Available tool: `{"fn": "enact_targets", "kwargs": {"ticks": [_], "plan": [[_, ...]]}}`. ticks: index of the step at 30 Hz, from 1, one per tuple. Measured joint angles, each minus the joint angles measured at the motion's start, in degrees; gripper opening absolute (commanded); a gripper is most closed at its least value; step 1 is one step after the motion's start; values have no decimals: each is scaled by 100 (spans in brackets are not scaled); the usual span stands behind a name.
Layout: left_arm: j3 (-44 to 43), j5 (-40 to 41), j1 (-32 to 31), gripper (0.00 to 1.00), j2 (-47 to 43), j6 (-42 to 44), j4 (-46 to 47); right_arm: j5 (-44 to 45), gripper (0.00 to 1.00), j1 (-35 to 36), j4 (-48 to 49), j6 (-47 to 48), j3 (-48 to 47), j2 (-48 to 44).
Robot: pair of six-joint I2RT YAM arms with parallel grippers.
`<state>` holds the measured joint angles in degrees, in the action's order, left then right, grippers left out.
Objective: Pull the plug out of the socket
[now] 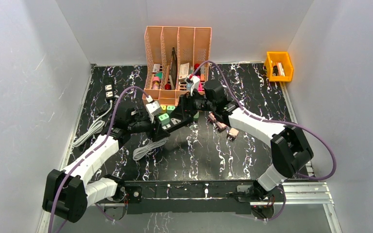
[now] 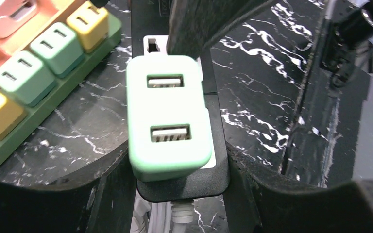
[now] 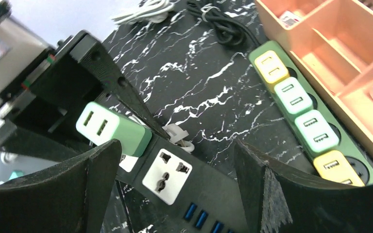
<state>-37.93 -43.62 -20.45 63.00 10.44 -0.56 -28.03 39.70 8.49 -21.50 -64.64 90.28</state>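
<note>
Near side first: the left fingers [image 2: 92, 199] are clamped on the end of the black power strip [image 2: 217, 131], surely to steady it so it can't ride up when the pull comes. The pale green plug [image 2: 167, 116] sits seated in its socket right beside that grip, and the right fingers [image 3: 53, 194] are spread wide over the strip just short of the plug, looking lined up to close on it. Further back on the worktop [image 1: 199, 155], the green strip [image 3: 264, 47] of chargers and the orange rack [image 1: 177, 43] are out of the action.
</note>
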Motion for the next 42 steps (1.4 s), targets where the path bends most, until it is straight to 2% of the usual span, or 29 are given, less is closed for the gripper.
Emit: {"fn": "enact_targets", "kwargs": {"ticks": [2,7,9,12,16,20,24,36,39,42], "plan": [[2,-275,0,0,0,66,-26,-195,93,-13,275,87,168,-28],[-7,-986,0,0,61,227,-173,-1137,93,-76,1906,616,1322,-446],[-24,-1261,2,0,170,245,-216,-1569,89,-81,2583,802,1659,-551],[-48,-1541,2,0,358,249,-291,-2286,83,-79,3167,1040,1705,-511],[-48,-1628,2,0,400,269,-358,-3123,82,-68,3663,1150,1639,-363],[-48,-1648,2,0,400,289,-382,-3512,87,-42,3803,1248,1598,-214],[-48,-1670,2,0,400,304,-389,-3521,92,-20,3792,1414,1567,-168],[-48,-1770,2,0,411,326,-400,-3386,88,70,3845,1528,1314,157],[-48,-1764,2,0,409,356,-398,-3383,82,160,3836,1530,1255,289],[-48,-1725,2,0,387,374,-393,-3405,62,229,3783,1543,1174,374]]}}
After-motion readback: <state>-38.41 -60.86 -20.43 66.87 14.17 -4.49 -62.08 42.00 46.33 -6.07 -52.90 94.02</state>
